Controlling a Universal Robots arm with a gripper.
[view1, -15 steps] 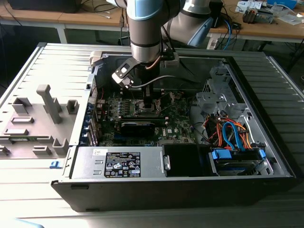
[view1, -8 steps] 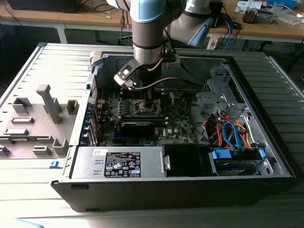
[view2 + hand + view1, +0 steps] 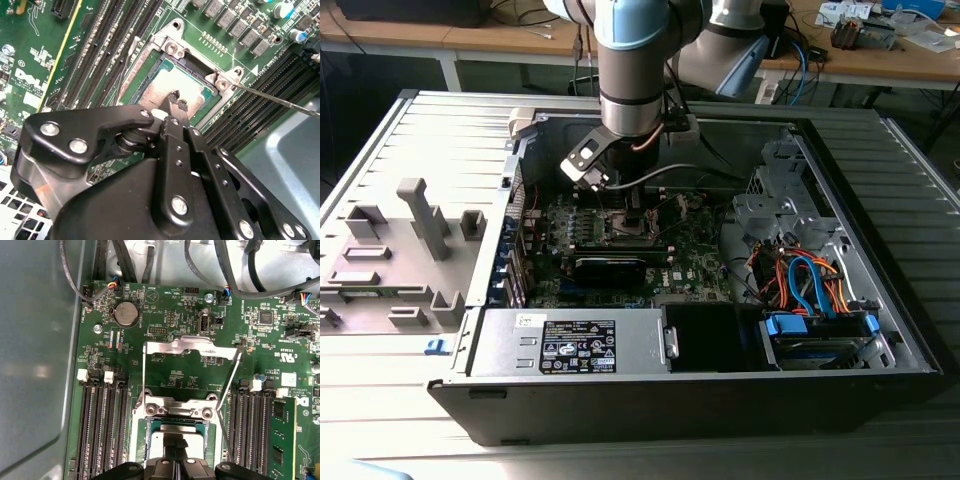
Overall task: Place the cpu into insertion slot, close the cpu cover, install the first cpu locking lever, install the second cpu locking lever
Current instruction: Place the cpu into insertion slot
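Note:
The cpu (image 3: 162, 87) lies flat in the insertion slot (image 3: 202, 67), its silvery face up; it also shows in the first wrist view (image 3: 167, 432). My gripper (image 3: 177, 99) hovers right over the chip's middle, fingertips (image 3: 172, 95) pressed together with nothing between them. The cpu cover (image 3: 190, 347) stands swung open away from the socket. Two thin wire levers (image 3: 227, 390) (image 3: 280, 100) stick up unlatched on either side. In the exterior view the gripper (image 3: 635, 215) reaches down onto the green board (image 3: 695, 265) inside the case.
Black memory slots (image 3: 102, 430) flank the socket on both sides. A power supply (image 3: 570, 345) lines the case front, and a drive bay with orange and blue cables (image 3: 810, 285) sits at the exterior view's right. Cables (image 3: 225, 270) hang past the board's edge.

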